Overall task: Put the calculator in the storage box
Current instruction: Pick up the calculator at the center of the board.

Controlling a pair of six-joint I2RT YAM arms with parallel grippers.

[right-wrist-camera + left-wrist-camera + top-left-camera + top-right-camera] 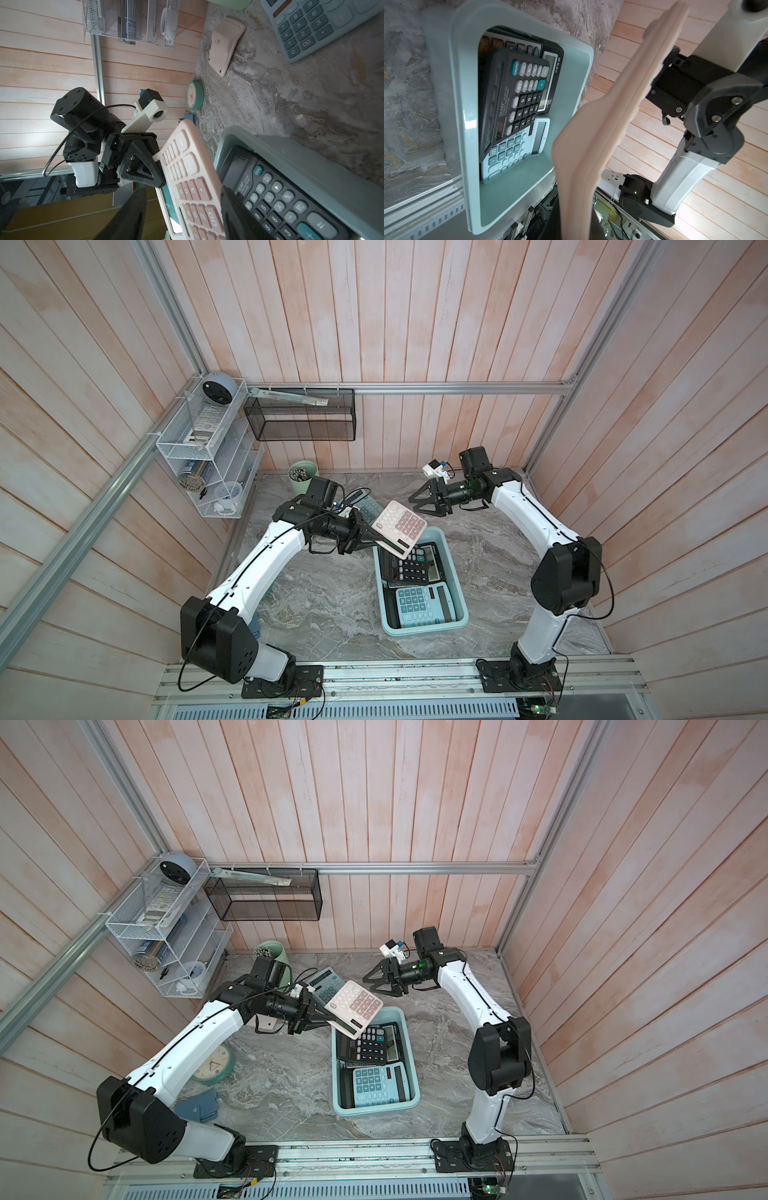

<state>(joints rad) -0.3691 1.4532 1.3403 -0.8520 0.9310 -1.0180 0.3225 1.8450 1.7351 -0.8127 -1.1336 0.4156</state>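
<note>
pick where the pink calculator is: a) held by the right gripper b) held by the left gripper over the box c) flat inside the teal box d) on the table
b: the left gripper is shut on the pink calculator, tilted above the far end of the storage box

The left tool (371,540) is clamped on the edge of the pink calculator (400,529), its arm stretched forward and wrist level. The right tool (414,506) faces it from just beyond, jaws apart, holding nothing.
</note>
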